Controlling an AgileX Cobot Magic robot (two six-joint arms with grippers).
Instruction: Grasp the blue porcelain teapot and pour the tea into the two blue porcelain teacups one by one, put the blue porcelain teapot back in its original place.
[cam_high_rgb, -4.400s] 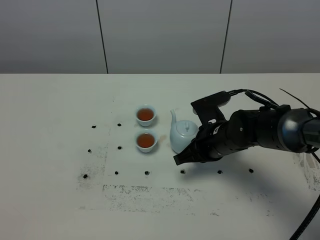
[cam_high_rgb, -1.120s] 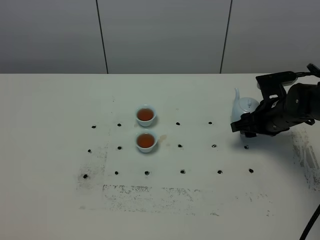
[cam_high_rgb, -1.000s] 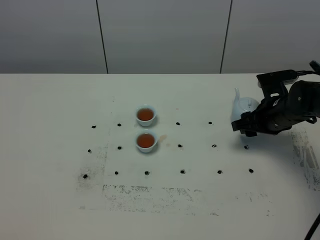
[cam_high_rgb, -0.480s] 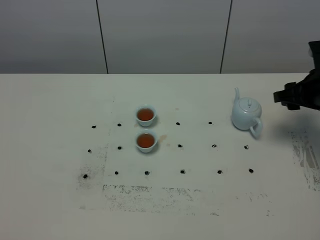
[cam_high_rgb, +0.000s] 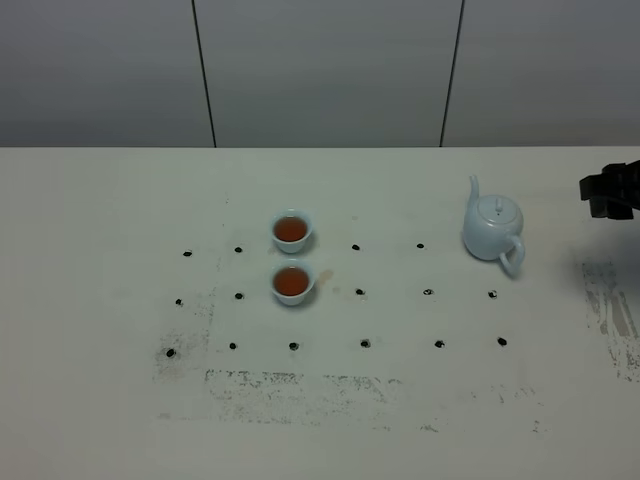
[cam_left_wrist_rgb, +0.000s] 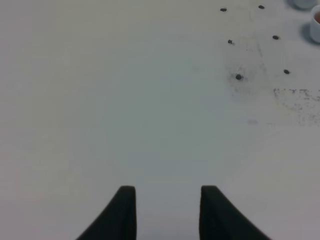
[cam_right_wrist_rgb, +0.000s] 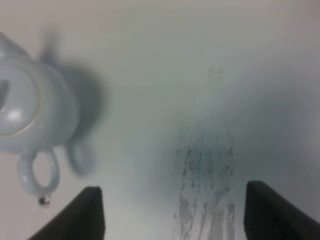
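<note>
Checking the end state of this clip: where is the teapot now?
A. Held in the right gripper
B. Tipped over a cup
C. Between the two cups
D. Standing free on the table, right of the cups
D: the blue porcelain teapot stands upright on the table, clear of the open right gripper and well right of both teacups.

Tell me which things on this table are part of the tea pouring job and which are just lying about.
Part of the job:
- blue porcelain teapot, standing upright on the table
- far teacup, holding tea
- near teacup, holding tea
- right tool, open, clear of the teapot

Just there:
- black dots marked on the table
- scuffed patch on the table
</note>
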